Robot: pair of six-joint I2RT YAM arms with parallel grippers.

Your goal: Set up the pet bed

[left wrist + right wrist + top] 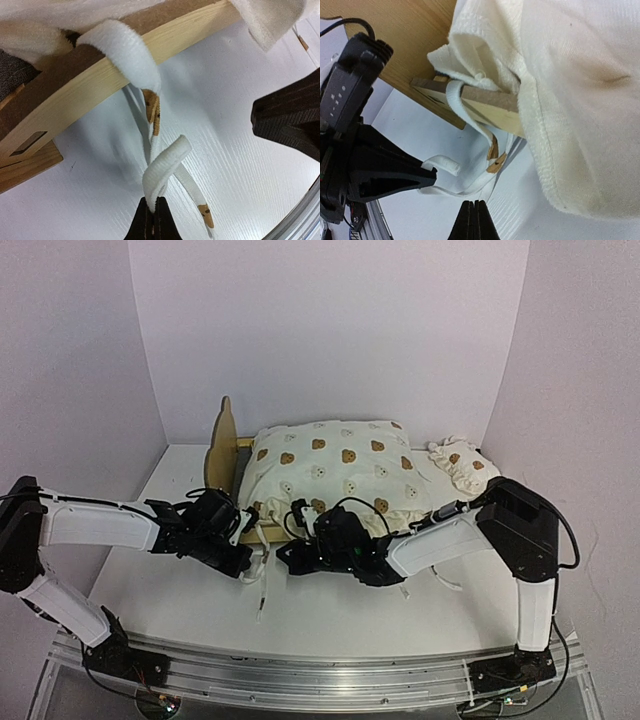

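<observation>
The left gripper (154, 217) pinches a tie string (162, 165) just below the pet bed (95, 80); the right gripper (475, 215) is closed, empty, beside it. Under the cushion (335, 475), the bed looks light and stiff; hold its rail.

One pet bed (225, 437), one big bear-print cushion (335, 475), one small pillow (462, 465) centre right, and two grippers: left gripper (248, 565), right gripper (287, 558).

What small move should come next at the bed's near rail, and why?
Probably draw the left gripper back from the pet bed to take up slack. It is shut on a tie string that bends loosely, the other tie string already loops over the rail, and the right gripper looks shut on nothing.
</observation>
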